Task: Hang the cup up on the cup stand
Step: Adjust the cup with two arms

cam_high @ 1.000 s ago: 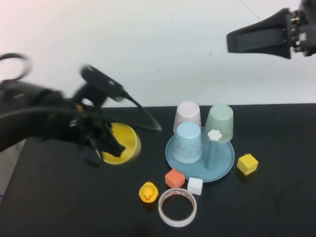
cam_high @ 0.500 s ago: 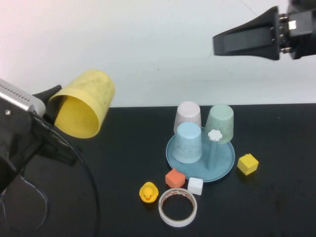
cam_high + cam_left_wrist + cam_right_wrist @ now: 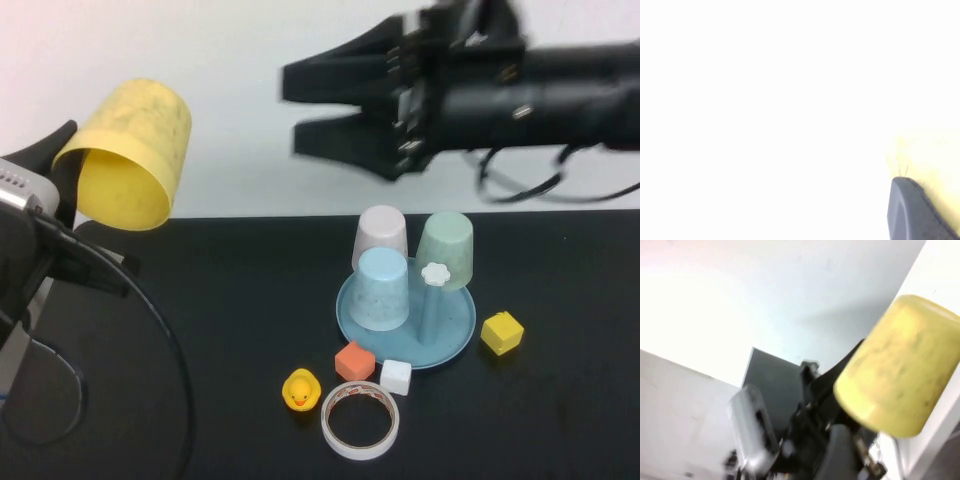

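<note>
Holding cup (image 3: 128, 152) aloft, left hand (image 3: 70, 175) clamped on its rim; right hand (image 3: 325, 110) jaws apart, high, facing cup. Cup stand (image 3: 405, 320) well below, free peg (image 3: 434, 300) w/ white cap; hanging not yet done

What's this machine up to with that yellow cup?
The left pincer holds the yellow cup up in the air at the table's left end, gripped by its rim. The right pincer hangs open high above the cup stand, which already carries three upturned cups. The yellow one isn't hung yet.
</note>
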You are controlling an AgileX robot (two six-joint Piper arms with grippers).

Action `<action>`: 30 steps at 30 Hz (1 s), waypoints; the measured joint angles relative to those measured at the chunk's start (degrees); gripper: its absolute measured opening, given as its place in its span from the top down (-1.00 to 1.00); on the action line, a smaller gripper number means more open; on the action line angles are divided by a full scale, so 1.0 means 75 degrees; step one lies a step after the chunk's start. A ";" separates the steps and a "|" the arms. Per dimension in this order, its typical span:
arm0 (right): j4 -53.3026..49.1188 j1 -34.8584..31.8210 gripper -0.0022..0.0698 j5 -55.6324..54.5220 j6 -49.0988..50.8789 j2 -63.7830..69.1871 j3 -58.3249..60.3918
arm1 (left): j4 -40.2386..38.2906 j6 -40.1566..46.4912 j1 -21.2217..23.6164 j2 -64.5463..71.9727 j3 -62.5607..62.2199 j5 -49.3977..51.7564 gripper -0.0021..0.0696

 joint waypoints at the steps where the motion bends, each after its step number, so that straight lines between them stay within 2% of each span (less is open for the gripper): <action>1: 0.0068 0.0102 -0.63 -0.0088 0.0074 0.0149 -0.0021 | 0.0090 0.0000 0.0000 0.0000 0.0000 0.0000 0.93; 6: 0.0148 0.0606 -0.75 -0.0833 0.0273 0.0767 -0.0259 | 0.0343 0.0017 0.0000 0.0000 0.0000 0.0000 0.93; 15: 0.0293 0.0725 -0.77 -0.1721 0.0309 0.0870 -0.0403 | 0.0355 0.0017 0.0000 0.0000 0.0000 0.0070 0.93; 30: 0.0312 0.1008 -0.77 -0.2148 0.0710 0.1003 -0.0403 | 0.0487 0.0029 0.0000 0.0000 0.0000 0.0087 0.93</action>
